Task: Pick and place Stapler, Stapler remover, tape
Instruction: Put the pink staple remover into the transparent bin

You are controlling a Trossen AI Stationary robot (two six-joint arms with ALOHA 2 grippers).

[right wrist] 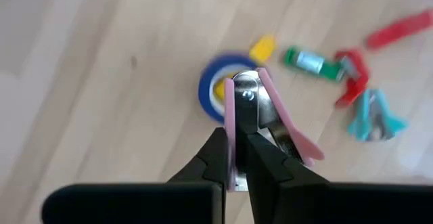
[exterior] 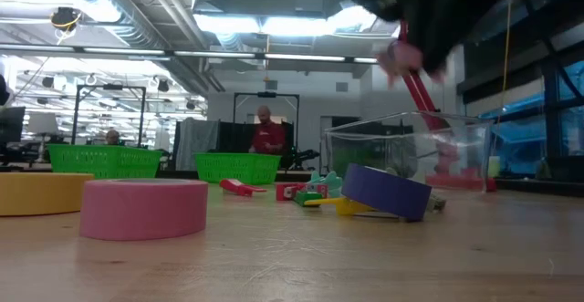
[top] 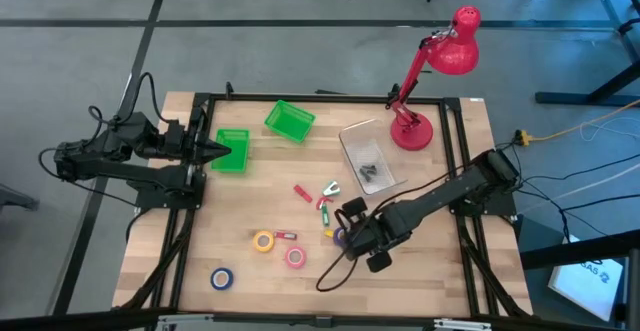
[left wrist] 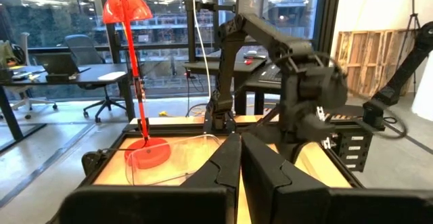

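Observation:
My right gripper [right wrist: 238, 143] hovers above the table's middle [top: 352, 223], shut on a pink stapler remover [right wrist: 260, 109] with metal jaws. Beneath it a blue-purple tape roll [right wrist: 206, 92] leans on a small yellow piece [exterior: 351, 205]. Yellow tape [top: 263, 241], pink tape [top: 295, 257] and blue tape [top: 222, 278] lie flat near the table's near edge. A red stapler [top: 302, 192], a green stapler [right wrist: 308, 61], a teal remover [right wrist: 375, 116] and a red remover [right wrist: 352, 75] lie nearby. My left gripper [left wrist: 240, 160], shut, waits by a green bin [top: 232, 151]. My right gripper pinches the pink stapler remover between its two fingers by one pink handle plate [right wrist: 230, 126], coming from above and pointing down. The remover's metal jaws [right wrist: 247, 92] stick out beyond the fingertips. It is lifted clear of the table, showing as a pink blur [exterior: 399, 57] in the low view.
A second green bin [top: 289, 120] stands tilted near the far edge. A clear plastic container [top: 368, 156] holding dark items lies right of centre, with a red desk lamp [top: 412, 129] beside it. Bare wood shows at the near right [top: 430, 271]. People stand in the room behind [exterior: 265, 133].

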